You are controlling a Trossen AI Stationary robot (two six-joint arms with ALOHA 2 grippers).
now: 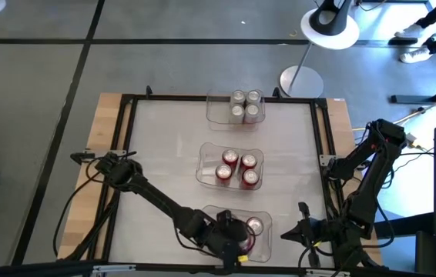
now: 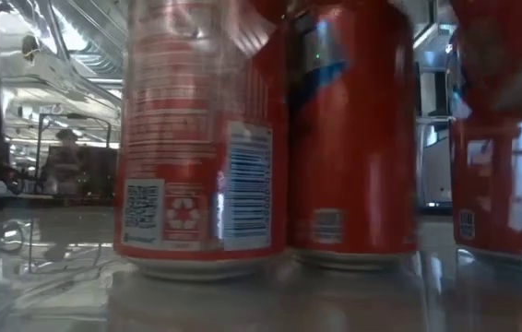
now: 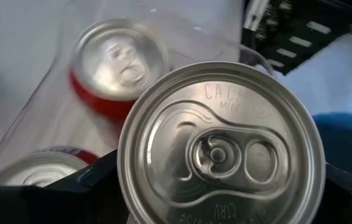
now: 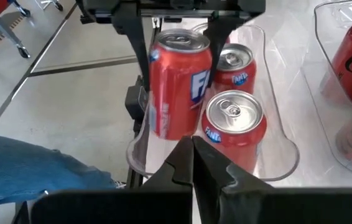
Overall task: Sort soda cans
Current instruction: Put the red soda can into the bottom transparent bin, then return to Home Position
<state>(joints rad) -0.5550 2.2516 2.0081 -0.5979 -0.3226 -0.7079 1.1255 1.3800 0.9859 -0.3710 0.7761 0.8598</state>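
Note:
The near clear tray point(image 1: 263, 231) holds red soda cans. My left gripper point(image 1: 232, 235) is shut on one red can point(image 4: 177, 84) at the tray's near side. Two more red cans point(image 4: 233, 123) point(image 4: 236, 62) stand on their bases beside it, and they show close up in the low view point(image 2: 196, 138). Several red cans point(image 1: 239, 168) stand in the middle tray. Several silver cans point(image 1: 245, 106) stand in the far tray. My right gripper point(image 1: 291, 232) is shut and empty, just right of the near tray. My left gripper pinches the red can's upper side wall point(image 4: 157, 56) between its two fingers point(image 4: 140, 43), one on each side just below the rim point(image 3: 132, 180). The fingers come from above, pointing down. The can is upright; whether its base rests on the tray floor, I cannot tell.
The trays lie in a row down the middle of a white mat point(image 1: 164, 154) framed by black rails point(image 1: 122, 146). The wooden table edge point(image 1: 98, 131) shows on the left. My right arm point(image 1: 364, 177) stands along the right rail.

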